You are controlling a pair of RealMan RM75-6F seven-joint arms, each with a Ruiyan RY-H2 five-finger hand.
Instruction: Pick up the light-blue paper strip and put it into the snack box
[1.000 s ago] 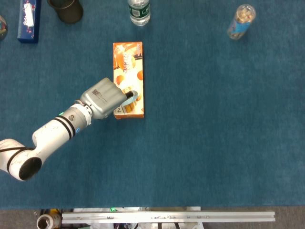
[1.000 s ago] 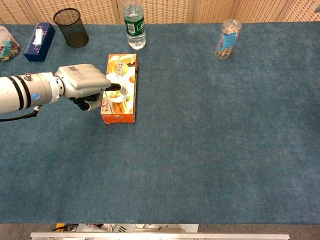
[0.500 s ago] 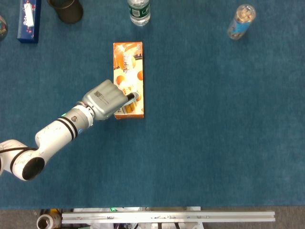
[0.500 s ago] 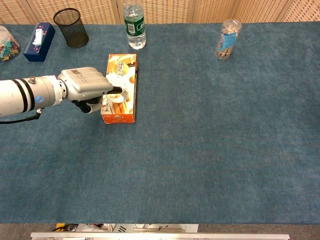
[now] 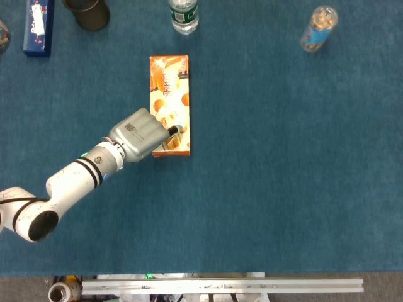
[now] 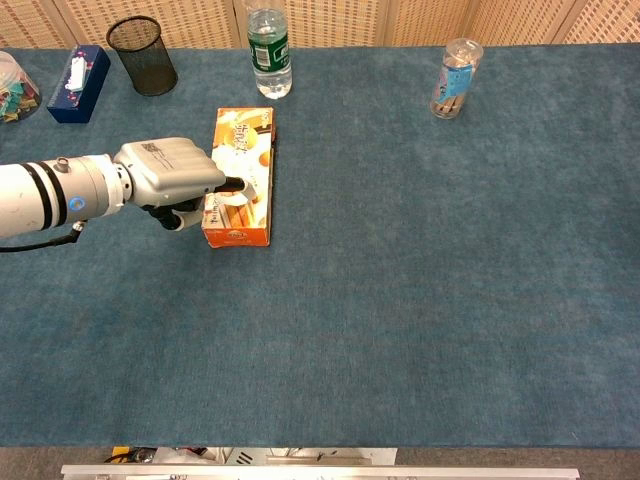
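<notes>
The orange snack box (image 5: 170, 82) (image 6: 245, 135) lies lengthwise on the blue cloth, left of centre. My left hand (image 5: 140, 133) (image 6: 170, 178) rests over the box's near end, coming in from the left. Its white fingertips (image 5: 171, 129) (image 6: 235, 184) reach onto the box's top near the near edge, with the fingers held close together. No light-blue paper strip shows in either view; the hand and box hide whatever is under the fingers. My right hand appears in neither view.
A water bottle (image 5: 184, 14) (image 6: 268, 40) stands just beyond the box. A black mesh cup (image 5: 88, 12) (image 6: 141, 56) and a dark blue carton (image 5: 38, 26) (image 6: 78, 83) sit at the far left. A clear jar (image 5: 318, 28) (image 6: 454, 78) stands far right.
My left hand has slid a little toward the near end of the snack box. The box itself has not moved.
</notes>
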